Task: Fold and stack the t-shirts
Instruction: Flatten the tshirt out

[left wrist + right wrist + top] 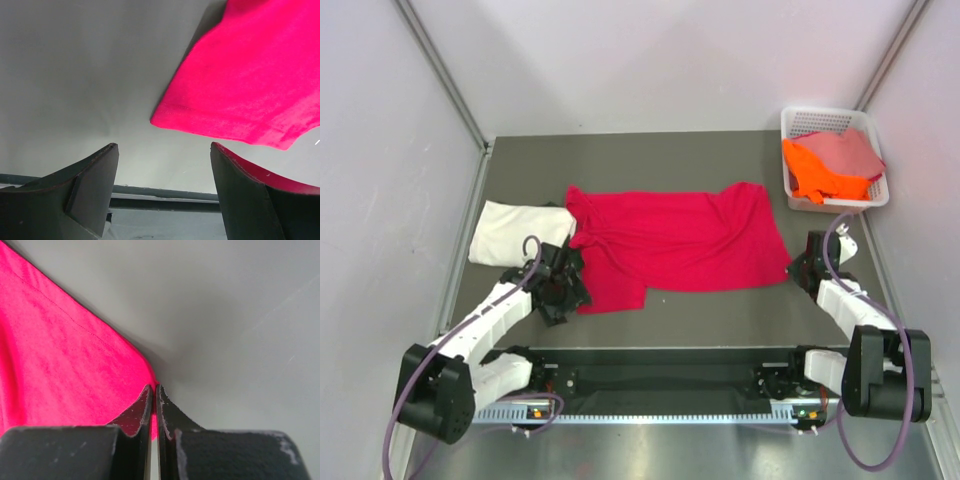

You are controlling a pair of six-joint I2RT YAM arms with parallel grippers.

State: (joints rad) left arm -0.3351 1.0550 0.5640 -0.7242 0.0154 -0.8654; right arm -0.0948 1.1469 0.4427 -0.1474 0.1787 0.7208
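The red t-shirt [680, 235] lies spread on the surface [720, 320], your right hand [153, 390] clenched on its near right corner, your left hand [164, 152] released beside the near left corner; grasp that next, then fold.

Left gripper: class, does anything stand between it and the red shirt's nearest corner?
Nothing visible does. The left gripper is open, with only bare table between it and the red shirt.
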